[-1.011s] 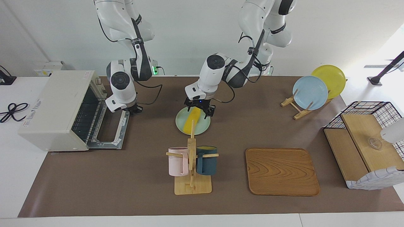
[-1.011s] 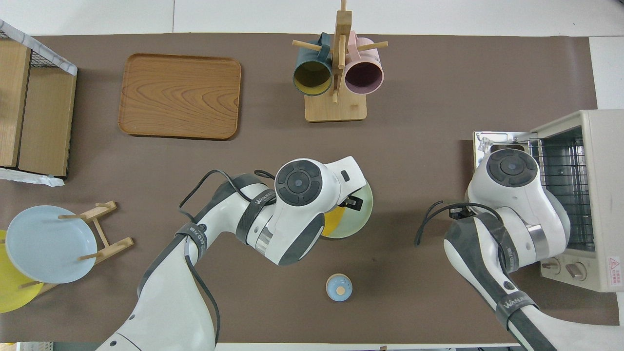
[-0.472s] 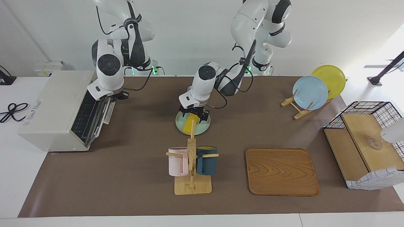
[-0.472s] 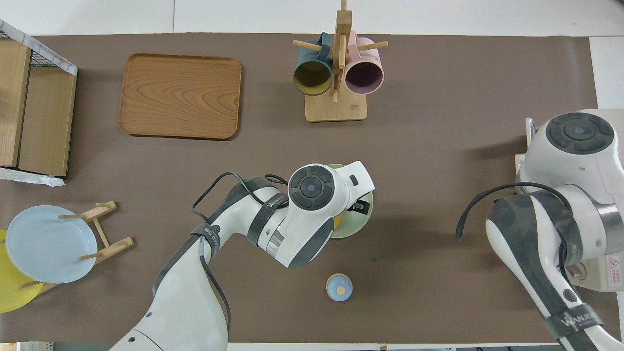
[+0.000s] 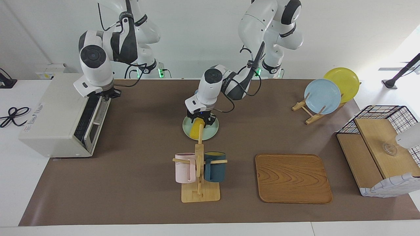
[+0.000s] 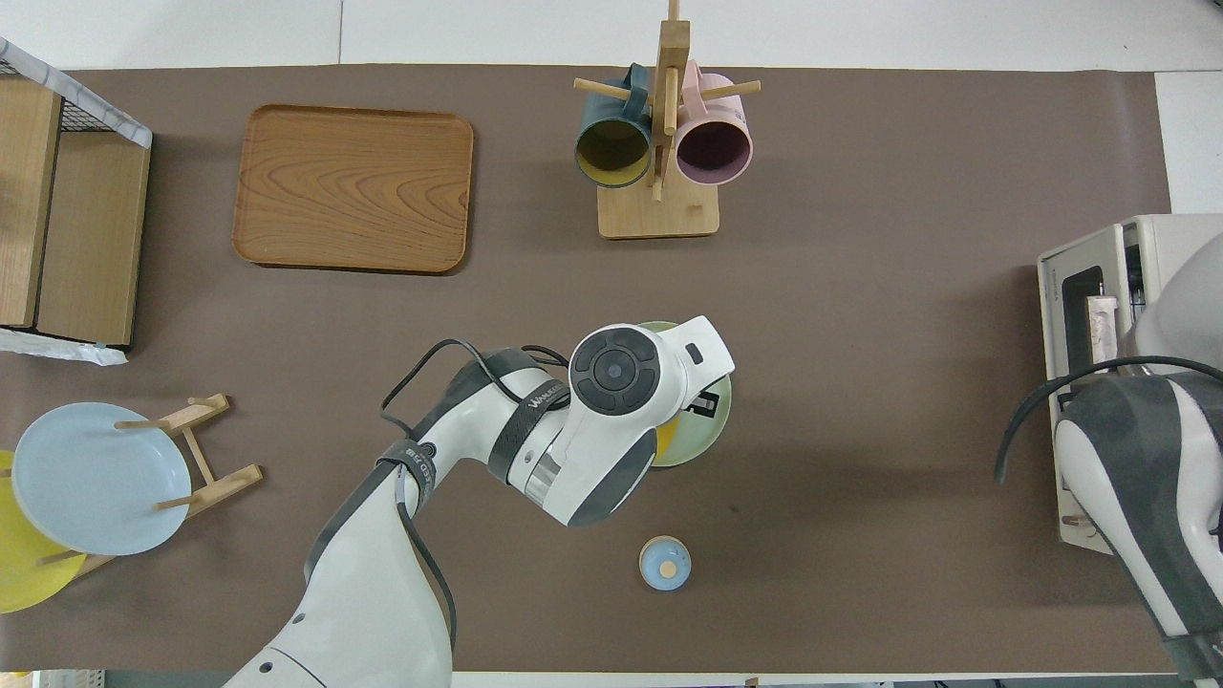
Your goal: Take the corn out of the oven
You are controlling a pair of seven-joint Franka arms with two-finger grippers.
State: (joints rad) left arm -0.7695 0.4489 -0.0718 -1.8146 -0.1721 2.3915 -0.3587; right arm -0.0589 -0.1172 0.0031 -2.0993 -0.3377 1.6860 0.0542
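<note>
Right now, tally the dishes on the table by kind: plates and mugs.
Plates: 3 - light green plate, blue plate, yellow plate
Mugs: 2 - pink mug, dark teal mug
Total: 5

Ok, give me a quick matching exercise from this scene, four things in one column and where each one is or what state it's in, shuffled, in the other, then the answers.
Things:
1. corn
2. oven door
3. pink mug
4. blue plate

Places or states:
A. propped upright in a wooden rack
B. lying on the green plate under the left gripper
C. hanging on the wooden mug stand
D. almost closed, with the right gripper at its top edge

Pairs: 1-B, 2-D, 3-C, 4-A
</note>
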